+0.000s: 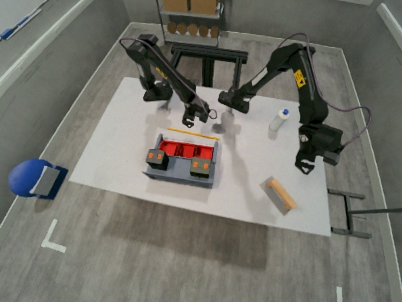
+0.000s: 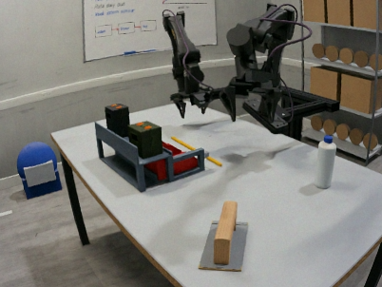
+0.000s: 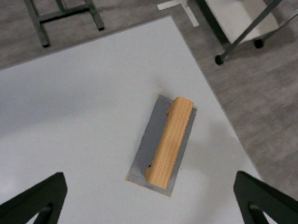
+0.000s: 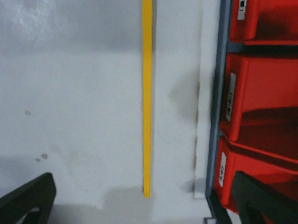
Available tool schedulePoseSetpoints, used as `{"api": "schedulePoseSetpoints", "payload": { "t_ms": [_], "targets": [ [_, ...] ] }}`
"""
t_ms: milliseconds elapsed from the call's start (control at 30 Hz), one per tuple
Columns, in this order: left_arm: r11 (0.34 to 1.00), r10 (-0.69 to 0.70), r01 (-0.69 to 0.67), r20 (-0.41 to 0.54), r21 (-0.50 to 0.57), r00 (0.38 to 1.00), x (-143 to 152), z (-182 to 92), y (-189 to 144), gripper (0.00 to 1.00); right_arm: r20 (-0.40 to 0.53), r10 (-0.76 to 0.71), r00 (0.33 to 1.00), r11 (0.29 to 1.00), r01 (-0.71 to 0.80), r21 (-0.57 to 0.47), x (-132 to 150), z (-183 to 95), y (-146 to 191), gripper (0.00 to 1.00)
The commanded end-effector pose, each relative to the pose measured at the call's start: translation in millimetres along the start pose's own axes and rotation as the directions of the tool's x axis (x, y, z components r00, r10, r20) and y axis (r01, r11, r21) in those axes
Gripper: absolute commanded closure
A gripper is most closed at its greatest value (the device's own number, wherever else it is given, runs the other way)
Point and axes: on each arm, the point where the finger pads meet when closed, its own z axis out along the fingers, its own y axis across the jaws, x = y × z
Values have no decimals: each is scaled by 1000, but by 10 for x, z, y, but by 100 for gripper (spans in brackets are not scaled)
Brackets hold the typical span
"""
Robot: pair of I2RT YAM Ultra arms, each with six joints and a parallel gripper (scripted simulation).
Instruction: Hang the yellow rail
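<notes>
While the yellow rail point(image 1: 192, 133) point(image 2: 192, 148) point(image 4: 147, 100) lies flat on the counter point(image 1: 115, 130) point(image 2: 162, 228) point(image 3: 75, 130) point(image 4: 85, 110) — off the hooks, alongside the bin side of the blue-gray shelf point(image 1: 180, 176) point(image 2: 119, 143) point(image 4: 216, 100) — both arms are up w/ nothing held. Right end effector point(image 1: 195, 120) point(image 2: 193, 113) point(image 4: 144, 176): spread wide, above the counter, upper centre of the top view; its wrist cam has the rail running top to lower middle, between the fingers in the pic only. Left end effector point(image 1: 318, 164) point(image 2: 252, 116) point(image 3: 151, 176): also spread, far right in the top view, over the counter's right side. Red bins point(image 1: 187, 151) point(image 2: 162, 163) point(image 4: 265, 95) sit in the shelf in a row; two dark boxes, one left point(image 1: 157, 159) point(image 2: 117, 120) & one right point(image 1: 200, 167) point(image 2: 145, 139) in the top view, stand on it. Trowel w/ wooden handle point(image 1: 281, 196) point(image 2: 225, 233) point(image 3: 170, 145) is lower right in the top view; white bottle w/ blue cap point(image 1: 278, 120) point(image 2: 326, 163) stands upright, upper right.
</notes>
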Motion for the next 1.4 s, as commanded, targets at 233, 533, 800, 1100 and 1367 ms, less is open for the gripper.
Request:
{"api": "schedulePoseSetpoints", "payload": {
  "t_ms": [233, 533, 800, 1100, 1367],
  "targets": [
    [992, -127, 129, 179, 4, 976, -709, -272, 938, 0, 77, 0, 997, 999, -3, 39, -196, -199, -129, 0],
    [974, -172, 217, 422, -60, 890, -1221, -903, 2153, 0, 79, 0, 997, 999, -4, 40, -199, -205, -133, 0],
    [954, -75, 242, 637, -179, 767, -1393, -1802, 3024, 0, 81, 2, 997, 999, -5, 40, -201, -210, -138, 0],
    [924, 59, 241, 734, -296, 676, -1369, -2465, 3371, 0, 82, 3, 997, 999, -6, 40, -201, -215, -142, 0],
    [898, 152, 236, 765, -372, 626, -1320, -2832, 3479, 0, 84, 4, 996, 999, -7, 41, -202, -220, -146, 0]
  ]
}}
